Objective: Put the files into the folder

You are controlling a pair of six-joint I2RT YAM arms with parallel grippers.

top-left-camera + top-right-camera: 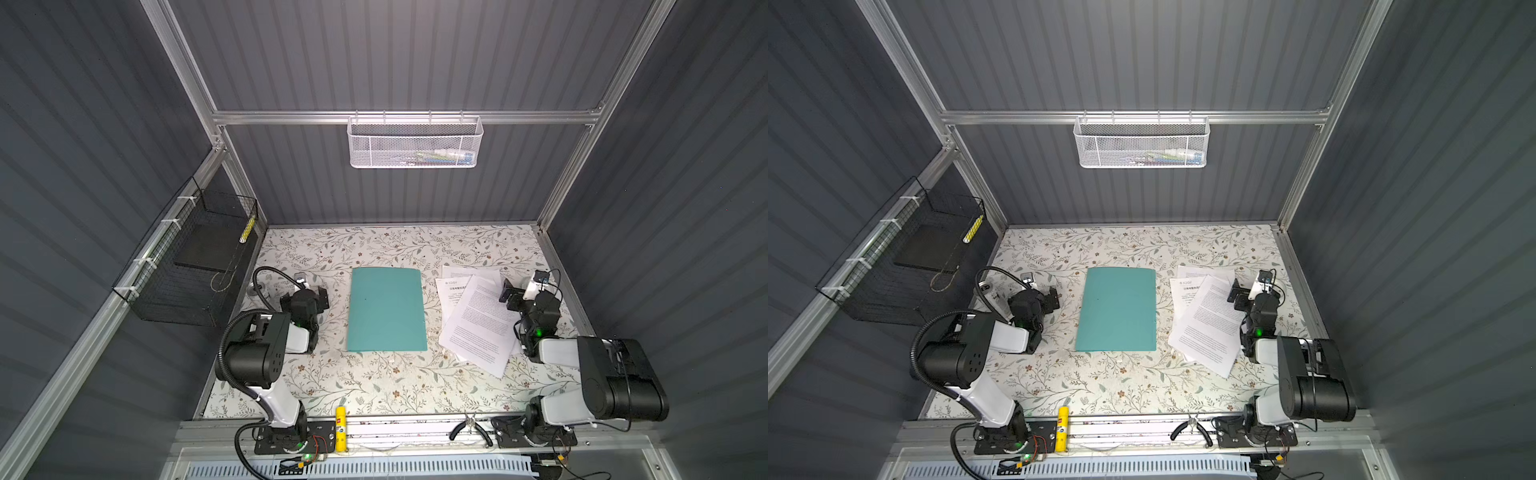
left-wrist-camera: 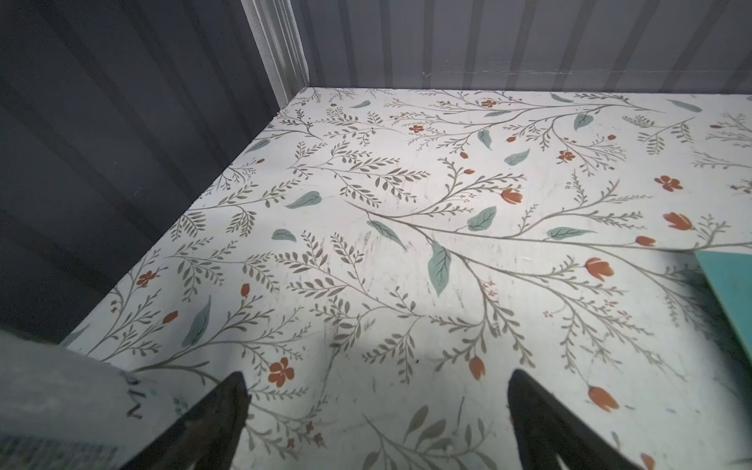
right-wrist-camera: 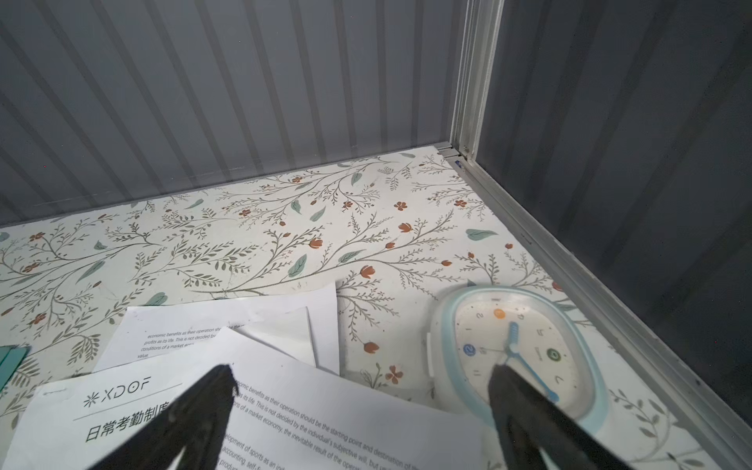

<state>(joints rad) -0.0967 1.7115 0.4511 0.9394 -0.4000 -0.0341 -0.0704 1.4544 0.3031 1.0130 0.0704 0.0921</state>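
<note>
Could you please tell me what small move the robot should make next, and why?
Probably the left gripper should ease toward the folder and lift its cover. The folder lies closed and flat, the files sit loosely fanned beside it, outside, and both that gripper and the right gripper stand open and empty.

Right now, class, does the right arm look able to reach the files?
Probably yes: the right gripper hangs open at the edge of the files, with nothing between them; only a clock lies beside the sheets.

My left arm (image 1: 253,357) and right arm (image 1: 615,374): chunky black joints, white links, green LEDs (image 1: 298,322), ribbed black hose (image 1: 219,361) on the left.
</note>
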